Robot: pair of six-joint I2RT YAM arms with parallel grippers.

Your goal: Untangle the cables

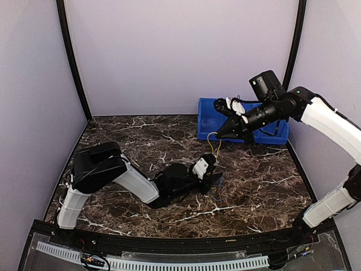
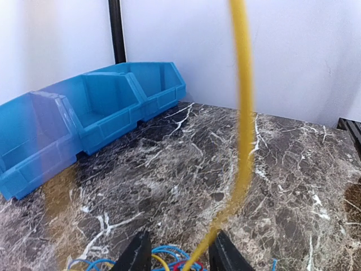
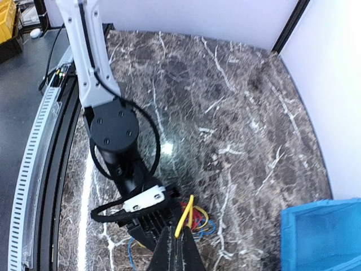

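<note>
yellow cable (image 2: 245, 113) pinched in right pincer (image 3: 176, 241), left pincer (image 2: 180, 251) astride tangled cables (image 3: 199, 220)

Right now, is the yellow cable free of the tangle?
No: the yellow cable runs from the shut right jaws down into the tangle.

Left tool (image 2: 180, 255) low, jaws apart; right tool (image 3: 176, 244) raised, jaws pinched together.
</note>
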